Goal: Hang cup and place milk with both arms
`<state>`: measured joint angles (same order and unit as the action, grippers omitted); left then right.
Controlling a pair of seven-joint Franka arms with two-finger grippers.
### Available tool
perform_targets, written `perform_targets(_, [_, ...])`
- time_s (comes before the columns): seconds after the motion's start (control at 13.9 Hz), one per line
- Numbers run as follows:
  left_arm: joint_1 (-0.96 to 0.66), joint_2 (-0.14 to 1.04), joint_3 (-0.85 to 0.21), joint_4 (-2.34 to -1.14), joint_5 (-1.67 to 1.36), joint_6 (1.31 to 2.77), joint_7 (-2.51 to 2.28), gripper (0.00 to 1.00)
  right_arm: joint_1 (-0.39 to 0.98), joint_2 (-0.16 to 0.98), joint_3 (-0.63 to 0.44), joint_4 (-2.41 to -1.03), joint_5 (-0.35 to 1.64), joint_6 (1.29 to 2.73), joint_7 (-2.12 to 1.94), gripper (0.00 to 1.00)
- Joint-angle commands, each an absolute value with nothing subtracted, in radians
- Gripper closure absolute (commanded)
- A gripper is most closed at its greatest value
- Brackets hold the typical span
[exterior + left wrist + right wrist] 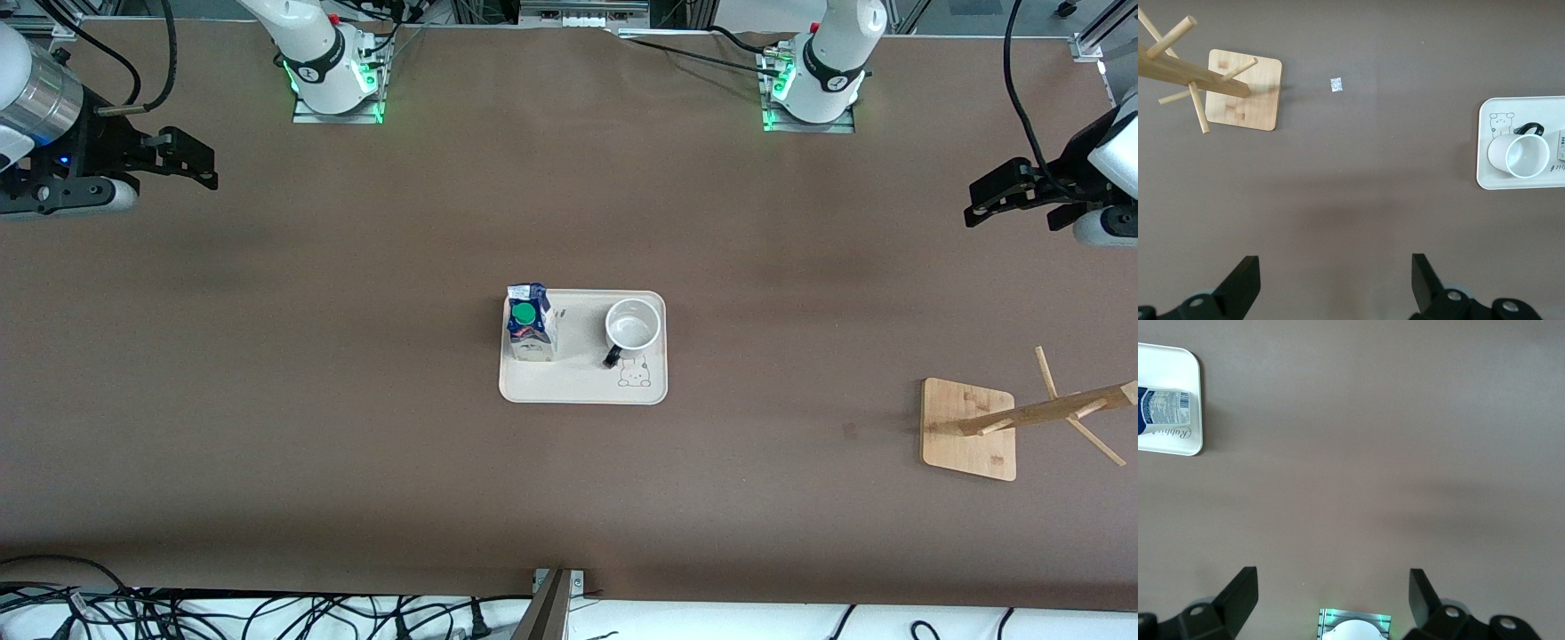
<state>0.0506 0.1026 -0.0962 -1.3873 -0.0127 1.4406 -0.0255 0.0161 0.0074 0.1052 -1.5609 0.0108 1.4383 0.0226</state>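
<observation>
The wooden rack lies nearest, the tray holds the stiff, breakable cup, best gripped by its rim, beside the light, crushable milk, best pinched at its flat sides, while left gripper and right gripper wait open over bare table

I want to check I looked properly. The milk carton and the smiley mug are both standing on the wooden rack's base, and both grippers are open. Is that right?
Not quite. The milk carton and the mug stand on the cream tray at mid-table, as the front view shows. The wooden rack stands bare toward the left arm's end. The left gripper and right gripper are indeed open.
</observation>
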Motion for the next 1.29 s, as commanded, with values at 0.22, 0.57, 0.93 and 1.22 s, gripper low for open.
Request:
perform_targets(0.22, [0.046,0.135,-0.101,-1.364,0.009,1.433,-0.034,0.00,0.026,0.011,0.110,-1.540,0.028,1.417,0.018,0.00])
perform_targets(0.57, [0.046,0.144,-0.103,-1.361,0.009,1.433,-0.028,0.00,0.074,0.043,0.109,-1.540,0.028,1.414,0.012,0.00])
perform_targets(0.93, [0.045,0.146,-0.104,-1.361,0.008,1.433,-0.023,0.00,0.075,0.132,0.109,-1.537,0.029,1.486,0.011,0.00])
perform_targets(1.22, [0.041,0.179,-0.104,-1.359,-0.009,1.446,-0.023,0.00,0.130,0.198,0.120,-1.537,0.076,1.632,0.029,0.00])
